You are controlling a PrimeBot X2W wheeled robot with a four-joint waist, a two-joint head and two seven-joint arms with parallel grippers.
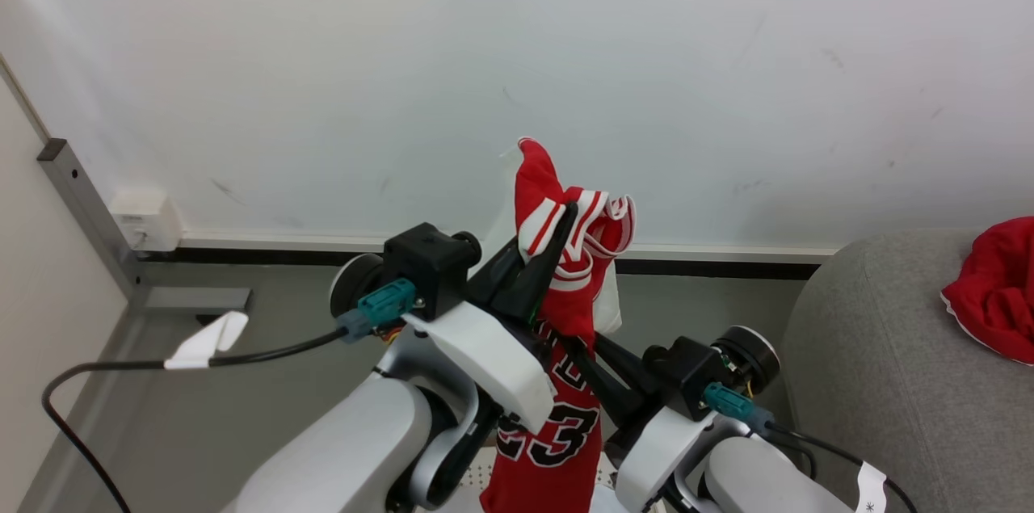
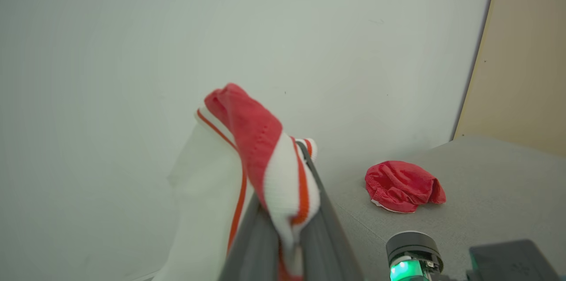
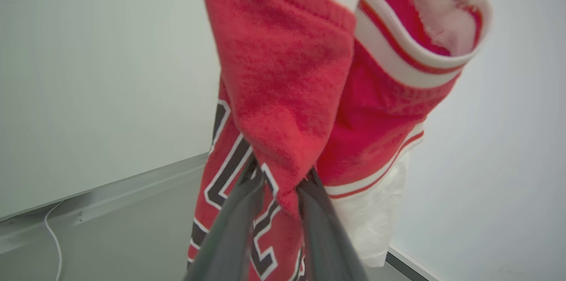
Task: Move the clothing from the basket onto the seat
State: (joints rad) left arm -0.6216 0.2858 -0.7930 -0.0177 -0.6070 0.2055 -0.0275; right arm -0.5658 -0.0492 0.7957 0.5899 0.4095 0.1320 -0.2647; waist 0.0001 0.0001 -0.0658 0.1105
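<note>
A red jersey [image 1: 557, 416] with white trim and a black "23" hangs in the air between my arms. My left gripper [image 1: 545, 238] is raised and shut on its striped trim, and the left wrist view shows the fold [image 2: 283, 183] pinched between those fingers. Lower down, my right gripper [image 1: 577, 347] reaches into the cloth. In the right wrist view it [image 3: 283, 179] is shut on a red fold of the jersey [image 3: 287, 86]. Another red garment [image 1: 998, 295] [image 2: 402, 186] lies crumpled on the grey seat [image 1: 872, 351] [image 2: 486, 192]. The basket is mostly hidden beneath my arms; a sliver of perforated white [image 1: 475, 471] shows.
A white wall with a dark baseboard [image 1: 323, 250] stands close ahead. A black cable [image 1: 121, 367] with a white tag crosses the grey floor at the left, near a wall box [image 1: 145, 222] and a metal rail [image 1: 89, 214]. The seat's rounded arm is at my right.
</note>
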